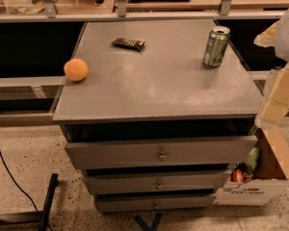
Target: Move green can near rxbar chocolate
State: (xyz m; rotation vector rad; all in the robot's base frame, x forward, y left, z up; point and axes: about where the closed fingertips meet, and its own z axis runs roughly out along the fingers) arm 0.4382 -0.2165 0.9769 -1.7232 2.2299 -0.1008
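Note:
The green can point(216, 46) stands upright at the back right of the grey cabinet top point(159, 85). The rxbar chocolate point(128, 43), a flat dark bar, lies at the back, left of centre, well apart from the can. My gripper point(278, 97) hangs at the right edge of the view, beyond the cabinet's right side, to the right of the can and nearer the front, not touching it. It holds nothing that I can see.
An orange ball point(76, 70) sits at the top's left edge. The cabinet has three drawers, the top drawer point(161, 153) slightly out. A cardboard box point(260, 177) of snacks stands on the floor at the right. A shelf rail point(135, 16) runs behind.

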